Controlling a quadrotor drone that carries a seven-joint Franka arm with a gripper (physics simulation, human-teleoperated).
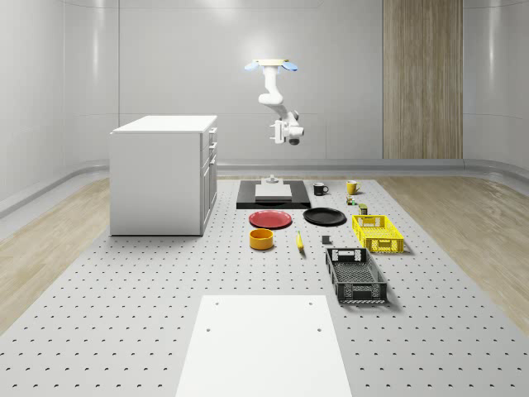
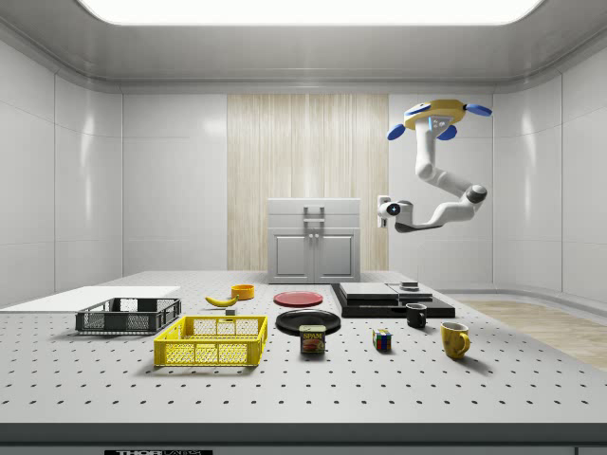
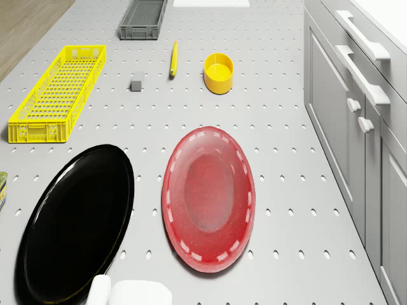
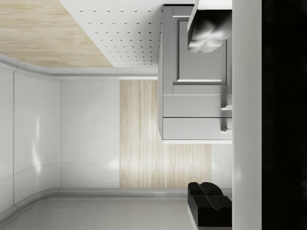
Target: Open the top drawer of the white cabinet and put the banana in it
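Whole-scene view, near to far. White slab (image 1: 263, 343) closest, then grey crate (image 1: 355, 275) and yellow crate (image 1: 378, 232).

Banana (image 1: 299, 242) lies flat on the perforated table (image 1: 124, 314), between the yellow bowl (image 1: 261, 239) and the grey crate, touching neither, well apart from the cabinet. Judgement: light, soft, bruises easily, curved skin a bit slippery; take it across the thick middle, gentle squeeze.

Red plate (image 1: 270, 219) and black plate (image 1: 324, 217) sit behind it.

White cabinet (image 1: 157, 178) on the whole-scene view's left, top drawer (image 1: 212, 132) shut. Its bar handle (image 3: 361, 33) looks stiff and smooth; grasp mid-bar and pull straight. The drawer probably slides easily.

Black base (image 1: 274, 195) farther back, black mug (image 1: 320, 188) and yellow mug (image 1: 352, 187) beside it.

Drone (image 1: 271, 66) hovers high over the black base. Gripper (image 1: 275, 131) hangs in the air facing the cabinet front, around drawer height, well apart. Wrist view: fingers (image 4: 208, 33) spread wide, nothing between.

Writing: can (image 2: 312, 338) reads "SPAM"; a table-edge label (image 2: 156, 452) starts "THOR", rest unclear.
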